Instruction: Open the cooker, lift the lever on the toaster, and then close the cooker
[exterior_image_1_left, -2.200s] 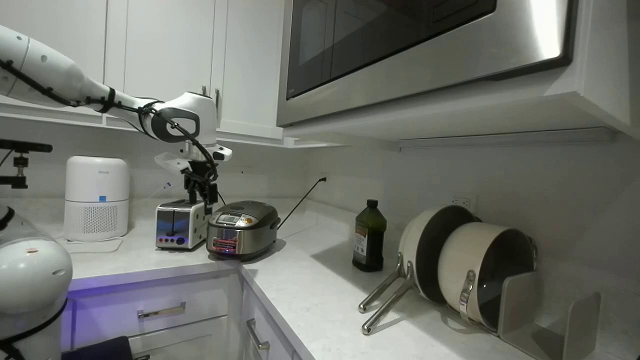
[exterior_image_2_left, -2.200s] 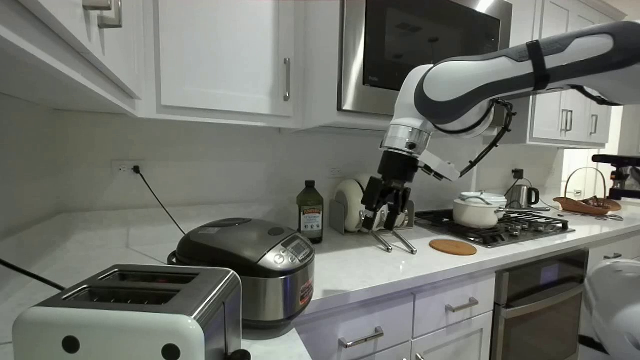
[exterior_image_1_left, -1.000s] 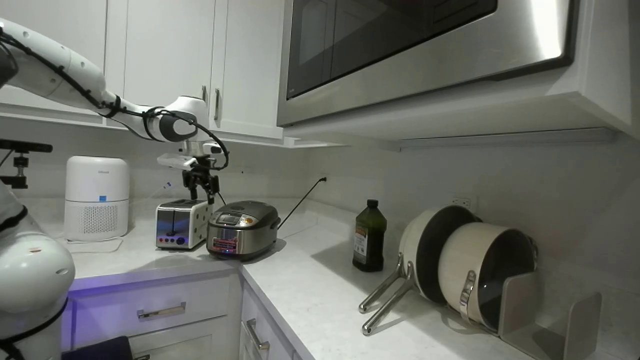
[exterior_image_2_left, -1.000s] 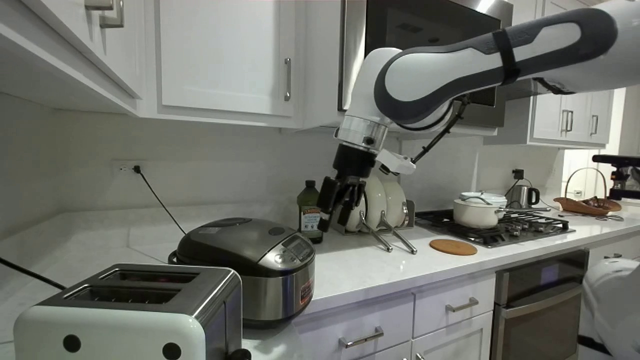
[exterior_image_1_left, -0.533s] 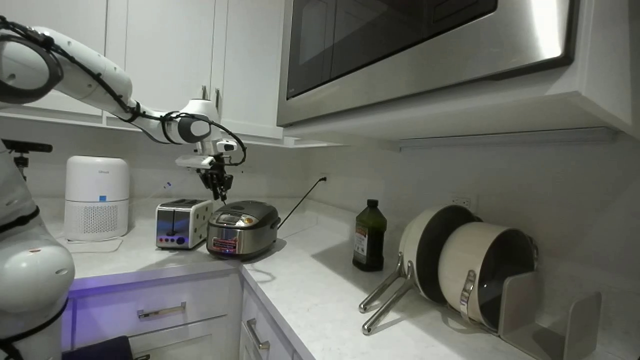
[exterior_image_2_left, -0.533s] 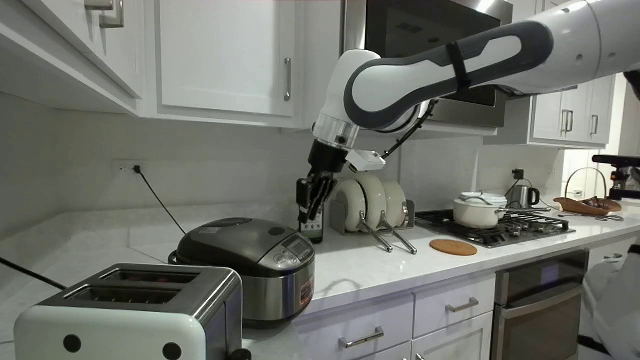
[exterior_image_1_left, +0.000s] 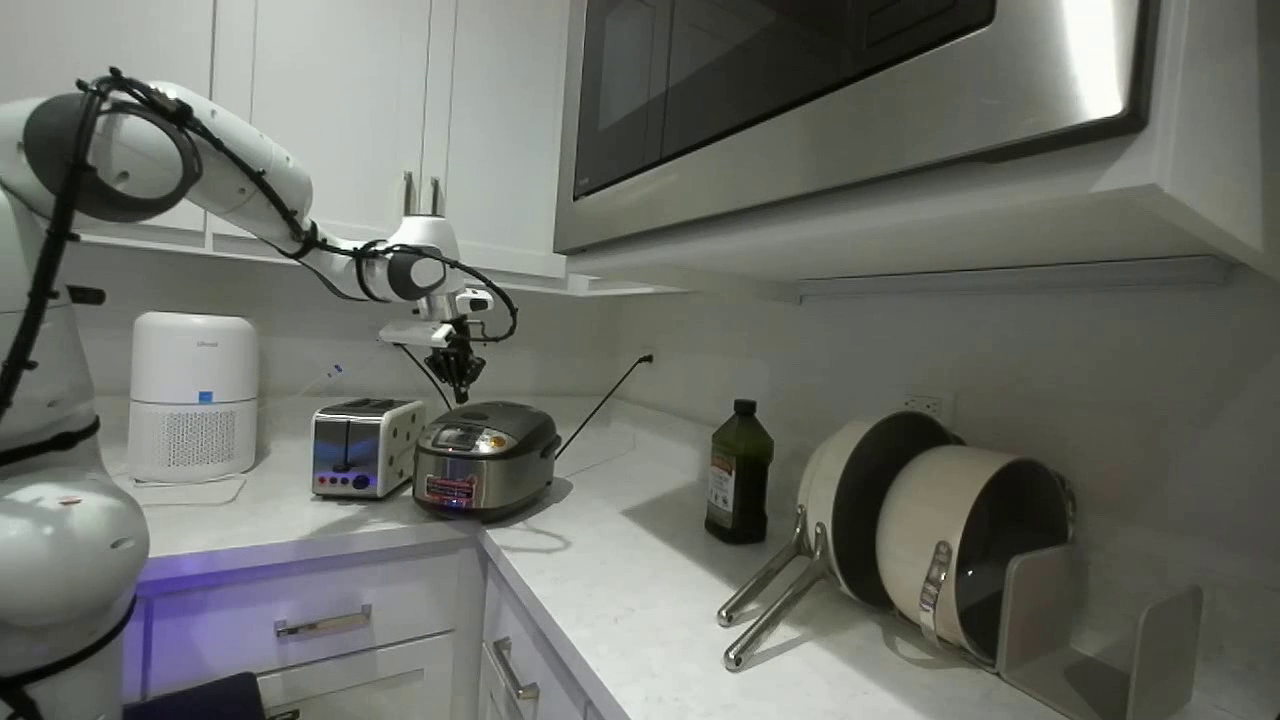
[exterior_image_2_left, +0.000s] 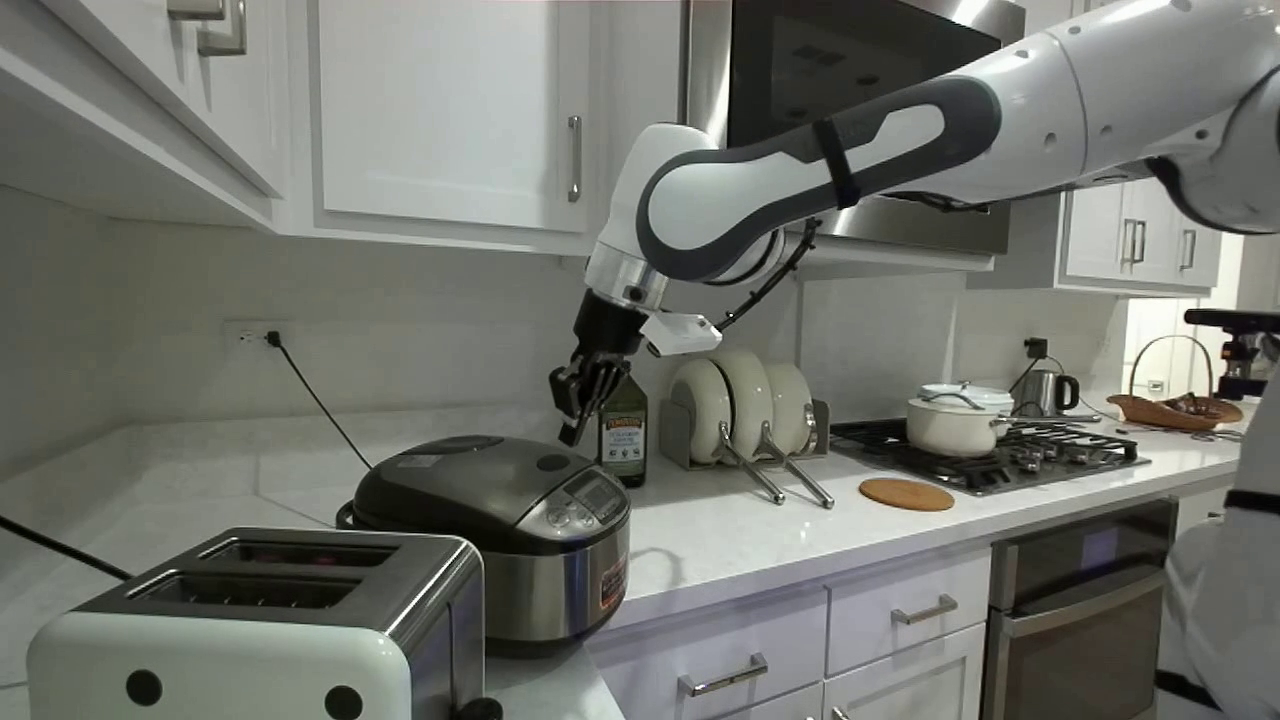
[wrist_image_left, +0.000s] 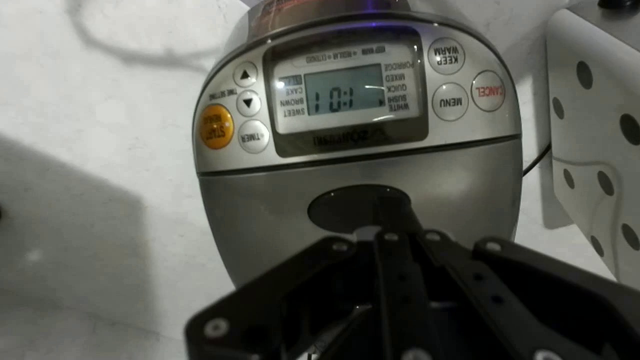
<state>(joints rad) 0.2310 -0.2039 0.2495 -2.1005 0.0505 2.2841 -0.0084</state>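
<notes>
Wrist view: one cooker (wrist_image_left: 350, 172); apparently closed

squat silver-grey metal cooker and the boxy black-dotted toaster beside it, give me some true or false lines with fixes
The squat silver-grey metal cooker has its domed lid closed. True.
The cooker's rectangular grey display is blank. False: the display shows digits.
The black metal gripper is shut. True.
The boxy toaster with white, black-dotted sides has its black lever low in its track. True.
The gripper pinches that lever. False: it is empty, near the cooker's lid.
Both exterior views show the toaster right of the cooker. False: left in both.
</notes>
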